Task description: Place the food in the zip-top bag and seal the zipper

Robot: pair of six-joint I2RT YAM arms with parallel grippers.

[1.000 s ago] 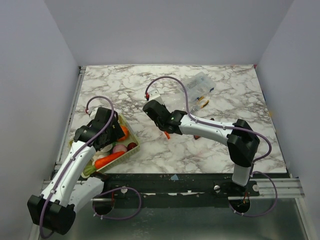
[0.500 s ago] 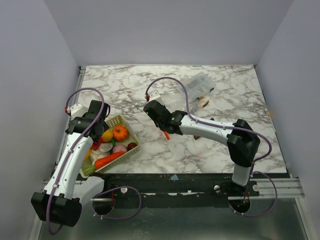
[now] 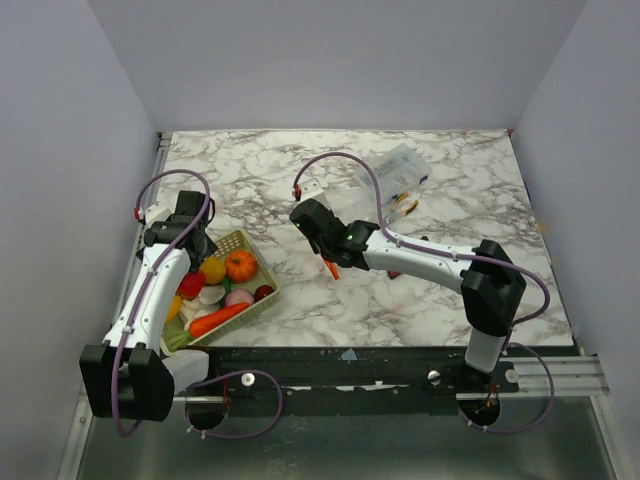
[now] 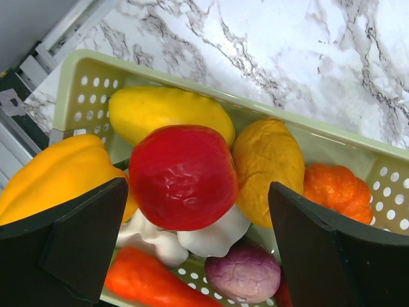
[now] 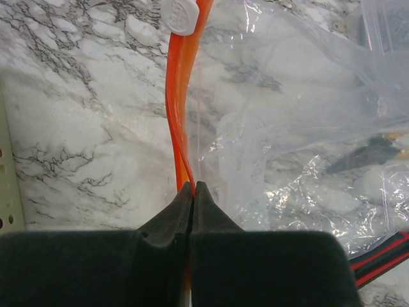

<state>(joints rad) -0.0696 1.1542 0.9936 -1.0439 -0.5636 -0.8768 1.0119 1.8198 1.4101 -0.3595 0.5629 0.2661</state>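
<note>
A: Pinching the zipper point(image 5: 179, 102), is it?

B: Yes. The right gripper point(image 5: 193, 188) has its jaws pressed together on that single red-orange strip at the mouth of the zip-top bag point(image 5: 287, 128). The bag lies crumpled on the marble near mid-table. Any marking on the white tab point(image 5: 181, 14) farther along the strip is too blurred to read.

A: And the food point(image 4: 268, 169)?

B: It's in one pale green basket point(image 4: 307, 137) near the table's point(image 3: 250, 170) left near corner. The left wrist view shows more than eight pieces, among them two yellow, one ochre, a red piece point(image 4: 182, 176), a pumpkin point(image 4: 335, 185), a carrot point(image 4: 147, 281), two white and one purple. The left gripper point(image 4: 198, 211) hangs spread wide, with a finger either side of the red piece. I cannot tell whether they touch it.

A: Room?

B: Bare marble lies between basket and bag.
</note>
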